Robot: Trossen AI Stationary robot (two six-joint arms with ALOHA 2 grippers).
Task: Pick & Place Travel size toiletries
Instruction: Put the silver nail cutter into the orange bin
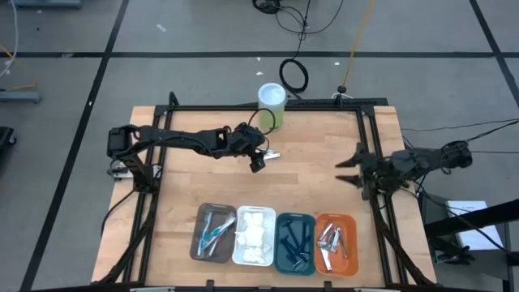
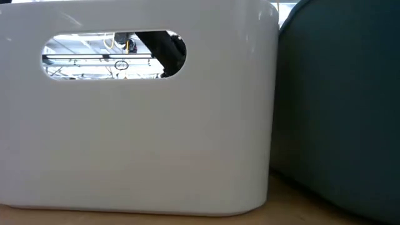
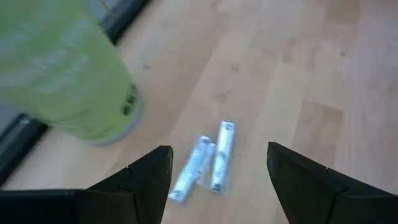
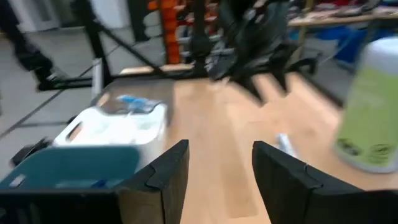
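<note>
Two small silver metal tools (image 3: 205, 163) lie side by side on the table (image 1: 316, 174) near its far edge, beside the green canister (image 1: 272, 105). The left claw (image 1: 261, 159) hovers above them, released. The right claw (image 1: 347, 172) waits by the right edge, parted and empty.

The right gripper (image 4: 216, 165) is looking out across the wooden table (image 4: 224, 118), its two dark fingers (image 4: 165, 174) standing apart with bare wood showing between them. A white tray (image 4: 112, 127) is sitting on the table with a teal tray (image 4: 68, 163) just beside it, nearer the camera; something pale blue is lying beyond the white one, probably toothbrushes (image 4: 138, 102) in a further tray. A green-and-white canister (image 4: 372, 106) is standing upright, and a small clear item (image 4: 285, 144) is lying near its base. The left arm (image 4: 252, 40) is hanging over the far part of the table.
</note>
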